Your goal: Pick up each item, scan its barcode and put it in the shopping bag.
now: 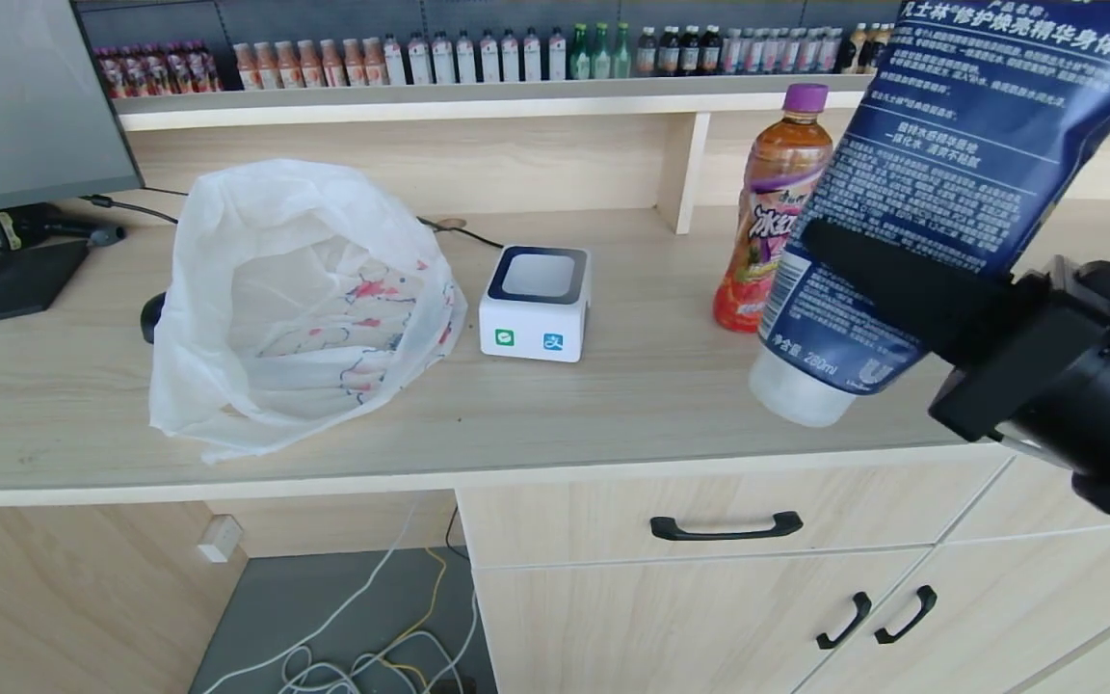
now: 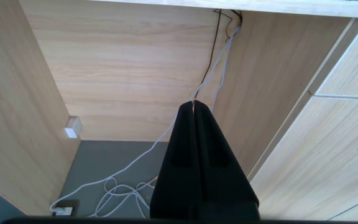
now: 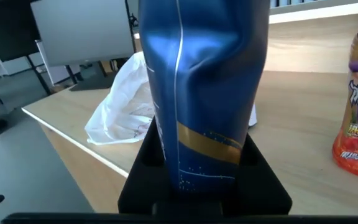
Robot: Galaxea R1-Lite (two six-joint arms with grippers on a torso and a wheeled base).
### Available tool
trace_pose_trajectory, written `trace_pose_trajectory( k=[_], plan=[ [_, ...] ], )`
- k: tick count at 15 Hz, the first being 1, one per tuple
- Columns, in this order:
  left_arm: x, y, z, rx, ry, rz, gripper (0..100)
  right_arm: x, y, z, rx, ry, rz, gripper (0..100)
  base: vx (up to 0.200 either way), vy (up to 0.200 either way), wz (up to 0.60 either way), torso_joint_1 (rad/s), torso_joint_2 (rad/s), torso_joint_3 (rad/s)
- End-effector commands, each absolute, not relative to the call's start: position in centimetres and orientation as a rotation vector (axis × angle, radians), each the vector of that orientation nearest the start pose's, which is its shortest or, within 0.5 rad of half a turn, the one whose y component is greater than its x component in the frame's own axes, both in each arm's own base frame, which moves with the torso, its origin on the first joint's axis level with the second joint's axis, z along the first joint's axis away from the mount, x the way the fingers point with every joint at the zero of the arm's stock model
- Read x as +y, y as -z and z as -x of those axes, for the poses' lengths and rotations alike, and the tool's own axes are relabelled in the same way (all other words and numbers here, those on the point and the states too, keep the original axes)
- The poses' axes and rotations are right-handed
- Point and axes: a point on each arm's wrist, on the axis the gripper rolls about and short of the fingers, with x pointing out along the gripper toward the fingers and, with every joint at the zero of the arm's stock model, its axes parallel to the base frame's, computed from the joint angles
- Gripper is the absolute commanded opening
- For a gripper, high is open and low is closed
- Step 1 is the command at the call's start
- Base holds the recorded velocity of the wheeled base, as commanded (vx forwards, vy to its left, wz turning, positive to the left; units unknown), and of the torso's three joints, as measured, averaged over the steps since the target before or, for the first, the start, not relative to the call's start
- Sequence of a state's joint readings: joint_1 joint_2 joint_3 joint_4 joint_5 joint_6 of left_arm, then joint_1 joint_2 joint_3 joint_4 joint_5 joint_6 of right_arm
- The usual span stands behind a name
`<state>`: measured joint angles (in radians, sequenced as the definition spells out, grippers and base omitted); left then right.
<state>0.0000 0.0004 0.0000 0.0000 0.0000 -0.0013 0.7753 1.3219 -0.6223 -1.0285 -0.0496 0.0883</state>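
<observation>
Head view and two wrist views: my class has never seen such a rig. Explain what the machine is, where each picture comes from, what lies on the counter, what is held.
This is a two-armed robot; each arm ends in a pincer. One picture looks down from its head, the others along each wrist. On the counter stand an open shopping bag, a white scanner box and a tea bottle. The right pincer is shut on a blue tube, held cap-down in the air. The left pincer, shut and empty, hangs below the counter near cables.
</observation>
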Motion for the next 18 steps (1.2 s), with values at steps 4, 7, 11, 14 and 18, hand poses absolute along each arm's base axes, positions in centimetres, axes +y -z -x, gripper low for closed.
trace_pose_trajectory(
  k=[4, 7, 11, 14, 18],
  plan=[
    [0.0, -7.5, 2.3, 0.0, 0.0, 0.002, 0, 14.1, -29.4, -11.8, -0.337, -0.951, -0.266, 0, 0.0, 0.0, 0.0, 0.0, 0.0, 0.0],
    [0.0, -7.5, 2.3, 0.0, 0.0, 0.002, 0, 15.6, -29.4, -12.7, -0.282, -1.137, -0.295, 0, 0.0, 0.0, 0.0, 0.0, 0.0, 0.0],
    [0.0, -7.5, 2.3, 0.0, 0.0, 0.002, 0, 16.6, -30.4, -13.3, -0.219, -1.228, -0.416, 0, 0.0, 0.0, 0.0, 0.0, 0.0, 0.0],
    [0.0, -7.5, 2.3, 0.0, 0.0, 0.002, 0, 18.0, -30.1, -14.2, -0.147, -1.333, -0.531, 0, 0.0, 0.0, 0.0, 0.0, 0.0, 0.0],
    [0.0, -7.5, 2.3, 0.0, 0.0, 0.002, 0, 18.6, -27.2, -15.4, -0.131, -1.396, -0.541, 0, 0.0, 0.0, 0.0, 0.0, 0.0, 0.0]
  ],
)
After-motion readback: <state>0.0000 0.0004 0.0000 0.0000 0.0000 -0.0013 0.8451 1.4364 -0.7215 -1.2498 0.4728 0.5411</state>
